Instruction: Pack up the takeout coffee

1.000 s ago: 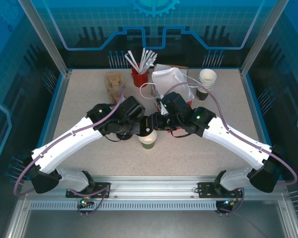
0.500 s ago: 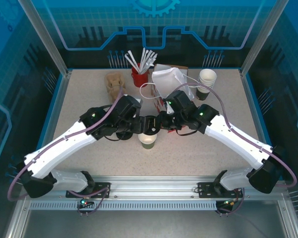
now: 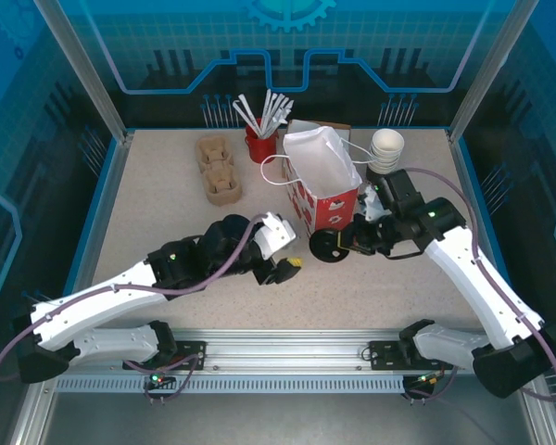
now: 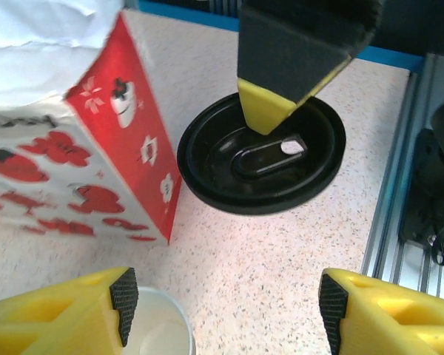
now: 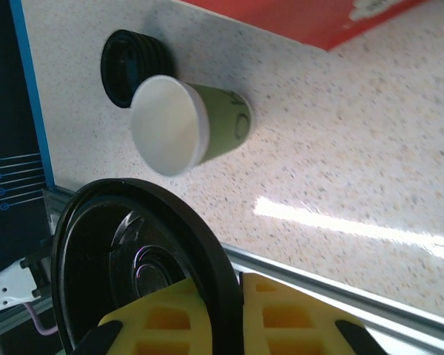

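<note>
The right arm has drawn off to the right from the middle of the table (image 3: 148, 222), and the left gripper (image 4: 226, 307) has opened. Its fingers stand wide and hold nothing. The takeout coffee cup (image 5: 218, 126) stands upright and without lid on the table, near the base of the red bag (image 3: 332, 206). Beside the bag the right gripper (image 5: 231, 299) is closed on the rim of the black lid (image 4: 222, 170). Farther back stands a stack of cups (image 3: 386, 144).

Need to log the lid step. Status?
Left gripper: jaws open, beside the cup. Right gripper: jaws shut on the black lid, next to the bag. Cup lidless, on the table. Nothing between lid and cup.
</note>
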Controlling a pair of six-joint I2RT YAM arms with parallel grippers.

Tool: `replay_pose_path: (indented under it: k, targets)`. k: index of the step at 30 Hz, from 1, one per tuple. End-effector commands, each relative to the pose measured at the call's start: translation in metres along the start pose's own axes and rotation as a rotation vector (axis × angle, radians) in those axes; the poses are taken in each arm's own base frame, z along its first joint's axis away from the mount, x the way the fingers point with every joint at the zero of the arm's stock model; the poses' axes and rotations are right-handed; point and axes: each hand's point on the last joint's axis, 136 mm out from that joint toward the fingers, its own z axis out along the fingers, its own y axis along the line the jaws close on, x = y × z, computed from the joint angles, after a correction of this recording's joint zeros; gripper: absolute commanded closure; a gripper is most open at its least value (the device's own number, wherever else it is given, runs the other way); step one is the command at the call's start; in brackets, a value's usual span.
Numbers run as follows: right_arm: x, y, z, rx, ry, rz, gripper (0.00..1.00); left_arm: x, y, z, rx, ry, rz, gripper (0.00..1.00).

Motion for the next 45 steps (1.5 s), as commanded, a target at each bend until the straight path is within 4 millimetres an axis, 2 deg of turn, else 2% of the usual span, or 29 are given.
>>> replay_pose_path:
  k: [1, 11, 17, 24, 30, 38, 45]
  targets:
    - [0.029, -0.016, -0.002, -0.027, 0.138, 0.051, 0.97, -0.031, -0.015, 0.0, 0.063, -0.173, 0.23, 0.32]
    - [0.037, -0.027, 0.008, -0.043, 0.213, 0.079, 0.96, -0.013, -0.032, 0.035, 0.097, -0.132, 0.521, 0.33]
    - [0.036, -0.03, 0.013, -0.045, 0.219, 0.082, 0.97, 0.003, -0.044, 0.044, 0.164, -0.093, 0.599, 0.34]
    - [0.037, -0.029, 0.017, -0.066, 0.232, 0.09, 0.97, 0.012, -0.047, 0.05, 0.188, -0.076, 0.62, 0.4]
    - [0.038, -0.03, 0.018, -0.068, 0.234, 0.091, 0.97, 0.016, -0.046, 0.056, 0.186, -0.039, 0.634, 0.53]
    - [0.04, -0.03, 0.018, -0.072, 0.233, 0.095, 0.97, 0.018, -0.046, 0.061, 0.187, -0.035, 0.642, 0.53]
    - [0.041, -0.03, 0.019, -0.076, 0.239, 0.101, 0.98, 0.014, -0.047, 0.065, 0.187, -0.046, 0.634, 0.61]
